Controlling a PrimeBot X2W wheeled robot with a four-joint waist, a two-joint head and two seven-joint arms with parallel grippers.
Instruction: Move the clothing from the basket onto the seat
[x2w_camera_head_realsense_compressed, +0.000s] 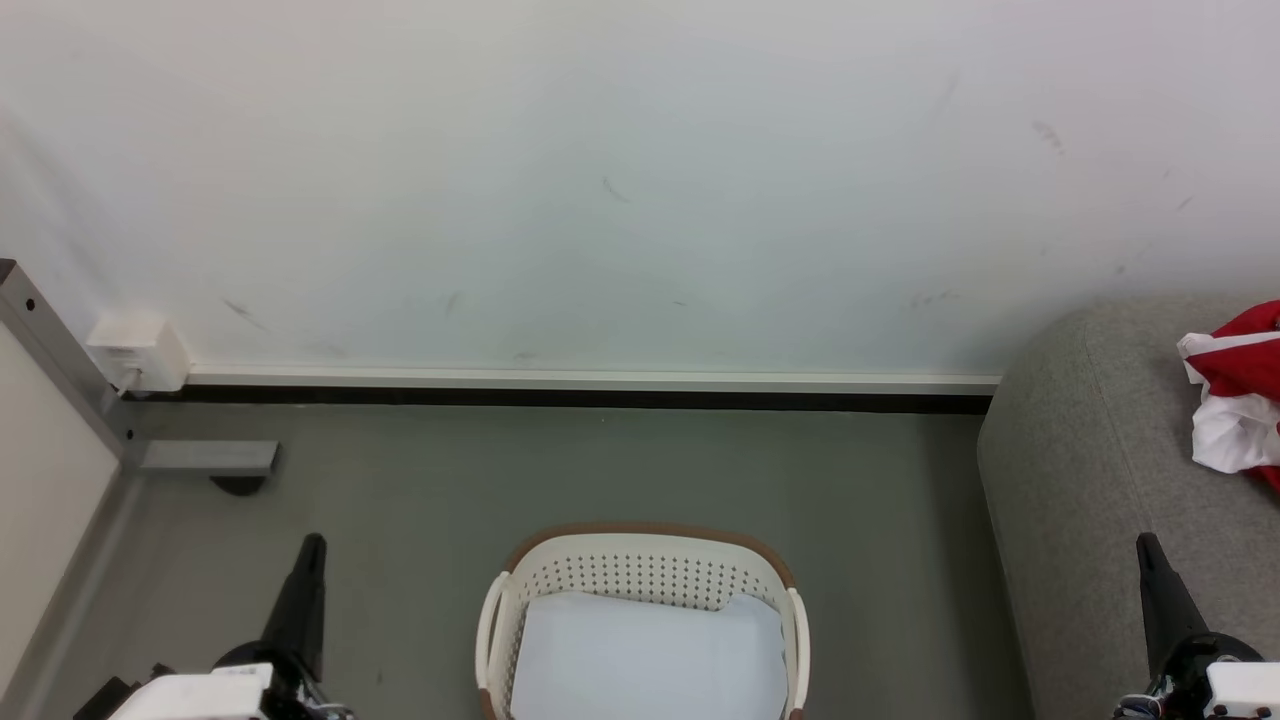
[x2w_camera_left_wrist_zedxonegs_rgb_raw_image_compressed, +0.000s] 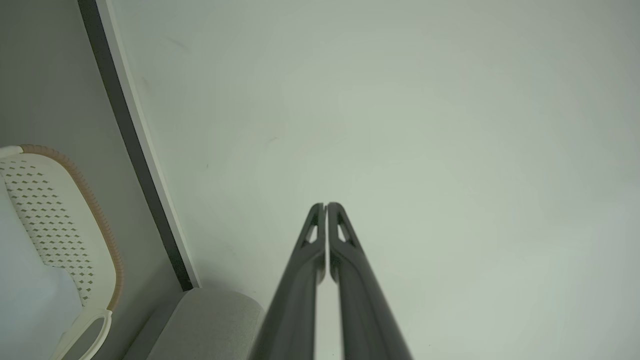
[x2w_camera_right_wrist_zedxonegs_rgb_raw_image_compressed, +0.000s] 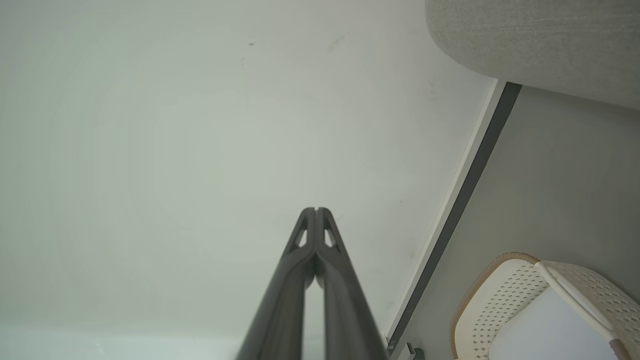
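**Red garment lies on the sofa at the robot's right; no clothing left in the basket**

The clothing (x2w_camera_head_realsense_compressed: 1238, 385) sits in a crumpled red-and-white heap on the seat (x2w_camera_head_realsense_compressed: 1090, 470), at the far right of the head view. The picture's edge cuts it off, so I cannot tell its full spread or its long axis. It lies ahead of the right gripper (x2w_camera_head_realsense_compressed: 1147, 542) and a little outward from it, and that arm is by far the nearer. The left gripper (x2w_camera_head_realsense_compressed: 314, 540) is well apart from the heap, on the other side of the basket (x2w_camera_head_realsense_compressed: 648, 532).

The basket stands on the floor between the two arms. Inside it I see a pale blue-white pad (x2w_camera_head_realsense_compressed: 645, 650) and no red fabric, so I judge the task done, or all but.

Both grippers have their fingers pressed together, tips meeting, with nothing held. In the wrist views each pair points at bare wall.

The heap rests well in from the sofa's rounded corner, so I see little risk of it sliding off. A strip of open floor separates sofa and basket, and the wall with its dark skirting runs behind. Any tidying would fall to the right arm, reaching forward over the cushion.
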